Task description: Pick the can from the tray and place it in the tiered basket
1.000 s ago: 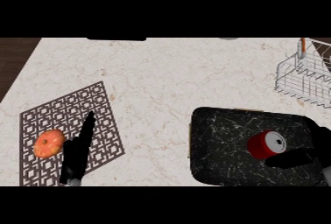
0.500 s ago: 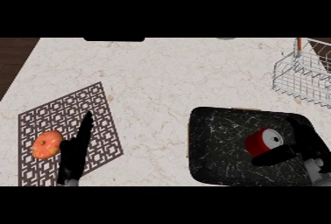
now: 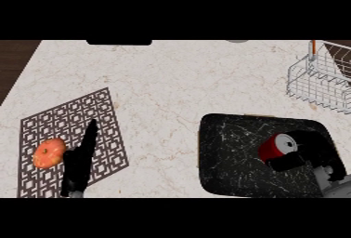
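Observation:
A red can [image 3: 276, 146] with a silver top lies tilted on the black marbled tray [image 3: 233, 158] at the lower right. My right hand [image 3: 310, 153] comes in from the lower right and its fingers curl round the can's right and lower side. The white wire tiered basket [image 3: 321, 80] stands at the far right edge of the counter, apart from the tray. My left hand [image 3: 80, 160] rests open at the lower left, fingers straight and pointing away.
Under my left hand lies a dark lattice mat [image 3: 68, 139], with an orange fruit [image 3: 48, 153] on it just left of the hand. Pale marble counter [image 3: 178, 83] stretches between the mat, tray and basket. A dark wood strip runs along the left edge.
My right hand has moved in onto the tray and closed round the can, which has tilted. The view has shifted slightly. The left hand has not moved.

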